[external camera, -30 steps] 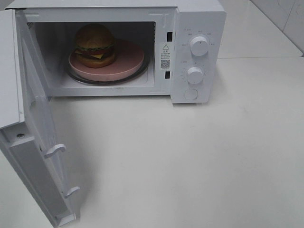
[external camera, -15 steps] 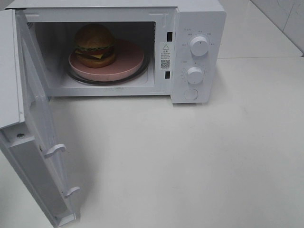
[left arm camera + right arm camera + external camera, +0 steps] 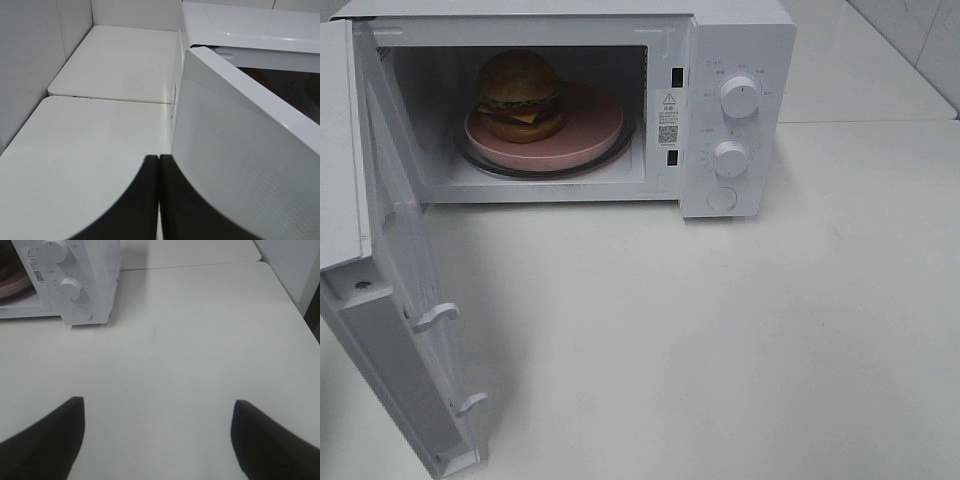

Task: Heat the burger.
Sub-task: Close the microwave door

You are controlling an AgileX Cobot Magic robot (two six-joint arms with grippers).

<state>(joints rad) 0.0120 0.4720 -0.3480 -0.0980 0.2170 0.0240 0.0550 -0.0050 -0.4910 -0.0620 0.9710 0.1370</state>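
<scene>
Exterior high view: the microwave [image 3: 740, 40] stands on the counter [image 3: 720, 340] with its door [image 3: 390, 300] swung fully open to the left. The burger [image 3: 520, 95] sits upright inside the cavity, on the left part of a pink plate [image 3: 585, 130]. Neither arm is visible.

Left wrist view: the left gripper [image 3: 159, 160] has its jaws clenched, pads pressed together, just beside the door's outer face; contact with the door cannot be determined.

Right wrist view: the right gripper [image 3: 157, 405] has its jaws released and spread wide above the counter, well apart from the microwave's control panel.
</scene>
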